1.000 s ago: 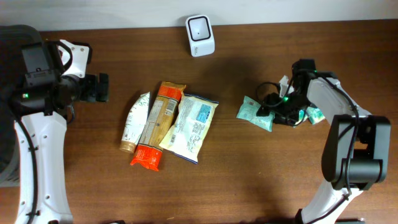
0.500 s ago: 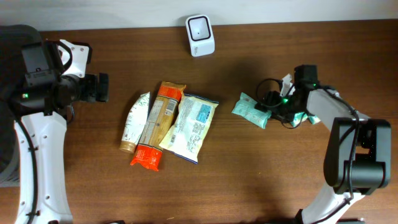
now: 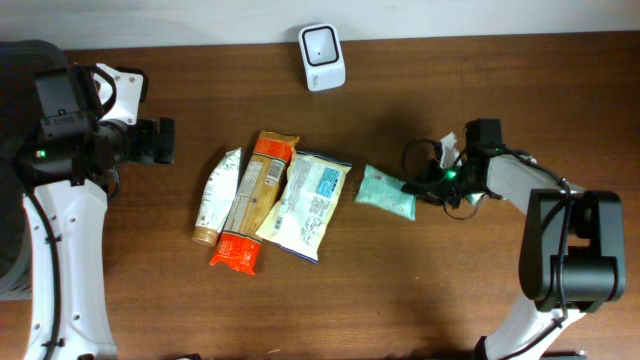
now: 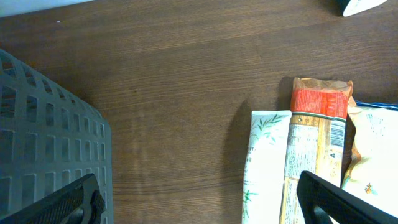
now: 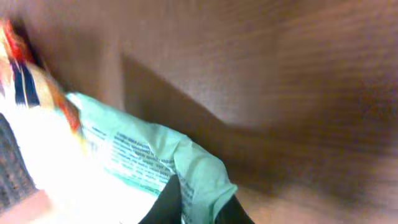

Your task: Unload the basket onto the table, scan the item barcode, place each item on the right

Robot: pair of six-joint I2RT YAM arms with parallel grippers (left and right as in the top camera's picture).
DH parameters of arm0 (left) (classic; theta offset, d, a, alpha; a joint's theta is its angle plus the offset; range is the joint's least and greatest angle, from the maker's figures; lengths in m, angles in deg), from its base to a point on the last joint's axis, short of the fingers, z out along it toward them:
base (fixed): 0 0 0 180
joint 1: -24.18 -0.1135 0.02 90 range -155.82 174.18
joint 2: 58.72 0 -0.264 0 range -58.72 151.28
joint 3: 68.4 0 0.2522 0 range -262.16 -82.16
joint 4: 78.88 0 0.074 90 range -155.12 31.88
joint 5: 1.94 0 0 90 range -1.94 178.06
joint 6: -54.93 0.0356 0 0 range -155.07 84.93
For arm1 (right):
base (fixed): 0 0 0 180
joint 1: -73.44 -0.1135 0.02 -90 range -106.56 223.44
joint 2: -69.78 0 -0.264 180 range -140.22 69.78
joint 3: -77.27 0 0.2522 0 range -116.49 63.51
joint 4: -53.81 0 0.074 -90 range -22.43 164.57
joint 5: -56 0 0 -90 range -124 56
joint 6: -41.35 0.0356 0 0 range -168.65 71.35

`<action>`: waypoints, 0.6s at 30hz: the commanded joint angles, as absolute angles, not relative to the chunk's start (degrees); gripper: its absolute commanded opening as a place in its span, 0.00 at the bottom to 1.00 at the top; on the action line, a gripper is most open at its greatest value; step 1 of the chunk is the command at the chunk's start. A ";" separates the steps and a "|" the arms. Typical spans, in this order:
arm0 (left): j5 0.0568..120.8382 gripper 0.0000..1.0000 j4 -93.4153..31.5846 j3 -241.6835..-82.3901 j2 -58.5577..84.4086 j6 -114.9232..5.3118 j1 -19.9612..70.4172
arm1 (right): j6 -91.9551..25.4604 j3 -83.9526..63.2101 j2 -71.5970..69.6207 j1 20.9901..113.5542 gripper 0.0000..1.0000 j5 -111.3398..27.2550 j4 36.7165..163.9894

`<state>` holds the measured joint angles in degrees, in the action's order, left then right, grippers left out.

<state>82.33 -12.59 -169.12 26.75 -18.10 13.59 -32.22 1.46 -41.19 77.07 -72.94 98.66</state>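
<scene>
1. Right gripper [image 3: 418,186]: closed together on the right-hand edge of the pouch [image 3: 385,192], reaching leftward low over the surface [image 3: 450,290].
2. In the right wrist view: dark fingers [image 5: 163,206] at the bottom edge, pinching a crumpled mint-green corner with small print on it. Rest of the pouch spreading up and to the left, with a shadow on the wood behind.
3. Pouch: just left of that gripper, right of centre on the surface, tilted a little. Cannot tell whether lifted or resting on the wood.
4. To the pouch's left, near but not touching: white bag [image 3: 305,203] with blue print, the rightmost of three packs lying side by side.
5. Beside the white bag: orange pack [image 3: 255,200], then a white pack with green leaves [image 3: 217,195], all touching or overlapping.
6. Scanner [image 3: 322,43]: white, at the far edge of the surface, well apart from the pouch, up and to its left.
7. Left gripper [image 4: 198,190]: spread wide apart, holding nothing, above bare wood at the left side, well apart from the pouch.
8. In the left wrist view: grey basket [image 4: 43,137] at the left, the ends of the three packs at the right.
</scene>
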 commanded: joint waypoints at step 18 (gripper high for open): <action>81.91 0.99 -12.72 -169.38 25.81 -17.40 13.35 | -57.14 -38.97 -22.40 76.40 0.04 -77.11 149.43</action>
